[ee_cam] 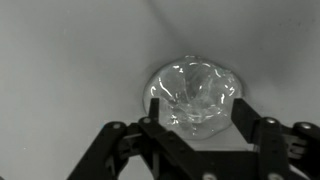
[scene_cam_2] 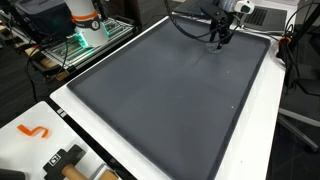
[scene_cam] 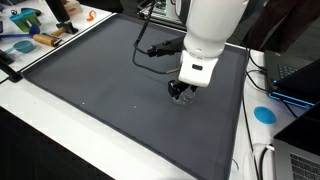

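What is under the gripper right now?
A crinkled clear cup-like thing lies on the grey mat between the fingers of the gripper. In both exterior views the gripper covers it; whether the fingers touch it is unclear.

A small round piece of clear, crinkled plastic (ee_cam: 190, 90) lies on the grey tabletop (ee_cam: 60, 60) directly under the end effector (ee_cam: 196, 106), between its two fingertips. It is bowl-like, open side up, and its glossy wrinkled walls catch the light. Whether the fingertips touch its sides cannot be told.
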Robot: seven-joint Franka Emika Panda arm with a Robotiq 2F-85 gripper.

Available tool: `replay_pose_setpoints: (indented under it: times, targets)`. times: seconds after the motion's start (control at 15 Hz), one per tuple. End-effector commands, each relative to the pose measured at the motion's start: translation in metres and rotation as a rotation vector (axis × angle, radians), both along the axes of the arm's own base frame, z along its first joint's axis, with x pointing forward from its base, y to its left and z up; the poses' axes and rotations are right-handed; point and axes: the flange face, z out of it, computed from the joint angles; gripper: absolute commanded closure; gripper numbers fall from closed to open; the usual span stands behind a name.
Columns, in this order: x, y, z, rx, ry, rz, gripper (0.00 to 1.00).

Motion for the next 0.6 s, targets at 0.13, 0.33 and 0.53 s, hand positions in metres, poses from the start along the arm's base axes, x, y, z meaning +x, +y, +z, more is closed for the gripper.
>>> replay_pose_setpoints:
  times: [0.13, 0.33, 0.53]
  targets:
    - [0.0048, -0.0003, -0.0070, -0.010, -0.016, -0.004, 0.71]
    - [0.0054, 0.0004, -0.0055, -0.010, -0.018, 0.000, 0.94]
    - [0.0061, 0.0010, -0.0031, -0.010, -0.020, 0.002, 1.00]
